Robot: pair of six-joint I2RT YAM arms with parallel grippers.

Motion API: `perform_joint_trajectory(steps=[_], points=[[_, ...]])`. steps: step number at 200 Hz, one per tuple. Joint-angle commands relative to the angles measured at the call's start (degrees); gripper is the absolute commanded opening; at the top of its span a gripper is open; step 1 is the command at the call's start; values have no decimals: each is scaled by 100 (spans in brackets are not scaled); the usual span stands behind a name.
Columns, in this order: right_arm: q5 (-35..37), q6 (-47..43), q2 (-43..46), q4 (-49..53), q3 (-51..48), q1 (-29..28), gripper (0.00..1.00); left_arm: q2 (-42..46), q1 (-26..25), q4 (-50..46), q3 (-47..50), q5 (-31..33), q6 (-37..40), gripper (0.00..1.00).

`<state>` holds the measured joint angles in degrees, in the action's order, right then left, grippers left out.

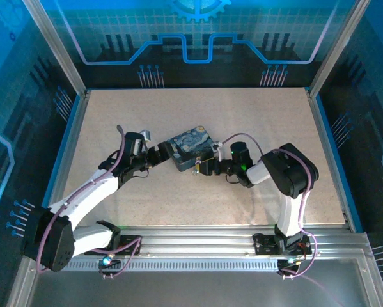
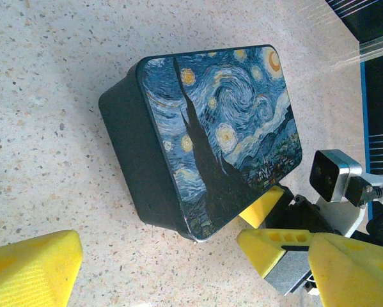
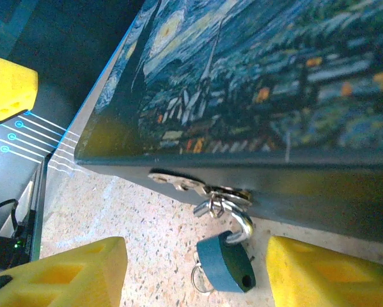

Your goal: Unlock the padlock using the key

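Speckled beige tabletop lies under both arms, and we begin at the right gripper. Its yellow fingers stand spread apart, grasping nothing. The padlock hangs between them, apart from both as far as we can see. Its dark body tilts just above the table, and its silver shackle hooks through a ring under the metal hasp on the near wall of the tin box. We cannot tell whether the shackle is latched. A thin wire ring peeks out beside the body, partly hidden behind it. The key is too small for us to make out, on that ring or elsewhere. The left gripper is likewise released and empty. Its fingers are wide apart and cut off by the lower edge of its wrist view, just beside the box's left end without touching it. The box lies flat in the middle of the table, starry-night lid shut, so its contents are hidden. From overhead the padlock is only a small speck at the box's near edge.
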<state>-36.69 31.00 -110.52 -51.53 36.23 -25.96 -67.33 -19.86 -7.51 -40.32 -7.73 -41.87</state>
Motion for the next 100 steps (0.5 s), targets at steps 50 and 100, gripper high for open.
perform_joint_trajectory(steps=[50,100], points=[[-124,28,-436,-511,201,-103,58,127,65,-128,102,61,30,93],[-242,11,-493,-560,192,-107,49,104,78,-124,112,61,36,93]])
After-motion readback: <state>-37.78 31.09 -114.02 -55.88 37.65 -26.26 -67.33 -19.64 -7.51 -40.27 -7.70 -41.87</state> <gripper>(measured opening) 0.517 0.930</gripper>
